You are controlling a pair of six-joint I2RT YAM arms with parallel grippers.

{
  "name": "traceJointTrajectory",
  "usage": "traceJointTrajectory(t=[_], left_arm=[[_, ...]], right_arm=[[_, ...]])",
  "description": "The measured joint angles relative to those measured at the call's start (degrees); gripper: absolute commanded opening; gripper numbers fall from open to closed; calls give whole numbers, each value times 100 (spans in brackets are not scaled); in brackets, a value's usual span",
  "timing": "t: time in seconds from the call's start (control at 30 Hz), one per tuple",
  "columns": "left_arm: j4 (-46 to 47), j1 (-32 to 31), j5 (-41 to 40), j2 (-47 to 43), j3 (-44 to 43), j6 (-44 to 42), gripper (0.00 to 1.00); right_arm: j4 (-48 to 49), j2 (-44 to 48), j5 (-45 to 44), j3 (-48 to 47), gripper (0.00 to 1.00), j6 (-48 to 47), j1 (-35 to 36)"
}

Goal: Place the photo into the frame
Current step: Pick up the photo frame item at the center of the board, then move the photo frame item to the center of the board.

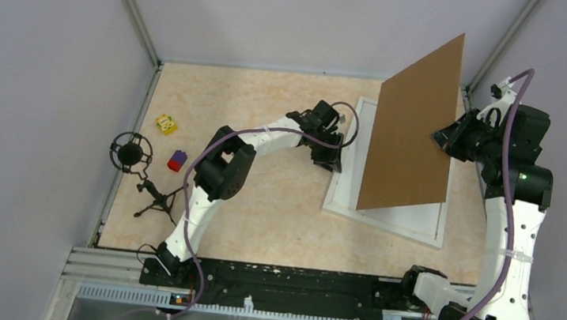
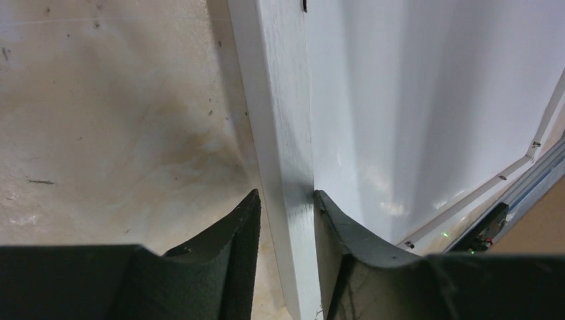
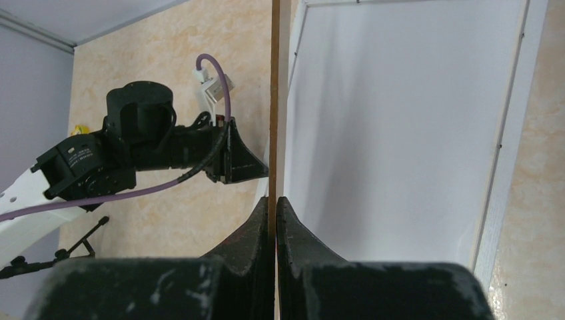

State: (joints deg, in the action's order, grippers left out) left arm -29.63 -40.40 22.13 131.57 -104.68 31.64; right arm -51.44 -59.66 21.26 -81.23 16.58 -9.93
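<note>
On the table (image 1: 260, 205) we see the frame (image 1: 393, 218) lying flat, right of centre; what the white sheet (image 3: 400, 133) inside it is, we cannot tell. Over it the board (image 1: 411, 126) stands tilted, its right edge pinched tight in the right gripper (image 3: 274, 200). The left gripper (image 2: 286, 197) has its fingers narrow, on either side of the frame's left bar.
</note>
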Motion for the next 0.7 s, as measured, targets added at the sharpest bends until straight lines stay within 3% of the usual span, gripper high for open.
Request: traceJointTrajectory(t=[0.27,0.47,0.7], left_arm=[[-48,-22,-122,50,-46,20,40],[-101,-48,-229,83,-90,63,30],[577,225,-50,-544,1115,199,18]], right_arm=[[201,-2,203,164,0,31,0],[267,-4,306,404,0,90,0],[863,-2,800,1117,0,511,0]])
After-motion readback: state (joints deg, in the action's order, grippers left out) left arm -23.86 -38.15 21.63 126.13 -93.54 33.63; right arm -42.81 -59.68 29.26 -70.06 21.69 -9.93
